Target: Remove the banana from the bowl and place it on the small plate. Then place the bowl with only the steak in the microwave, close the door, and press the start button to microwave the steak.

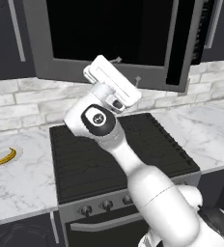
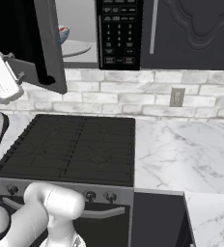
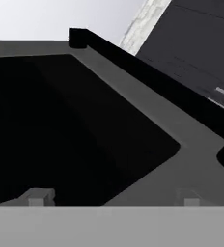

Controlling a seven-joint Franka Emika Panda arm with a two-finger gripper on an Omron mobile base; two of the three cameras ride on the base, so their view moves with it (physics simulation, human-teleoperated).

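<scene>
Your banana [image 1: 5, 157] lies alone on the small plate [image 1: 17, 150], on the marble counter [image 1: 22, 183] left of the black stove [image 1: 114, 154], so that container holds the fruit and nothing else. In the right base view you can see the bowl [image 2: 63, 34] sitting inside the microwave [image 2: 97, 34] on the grey turntable [image 2: 77, 48]; a reddish patch shows over its rim, too small for you to call it the steak with certainty. The door [image 1: 119, 41] stands partly open, its black window facing you in the left base view. Your gripper [image 1: 127, 72] is raised against the lower frame of that door, and in the hand view the two tips [image 3: 36, 197] sit wide apart with nothing between them, close to the door's grey frame and dark handle [image 3: 152, 82].
</scene>
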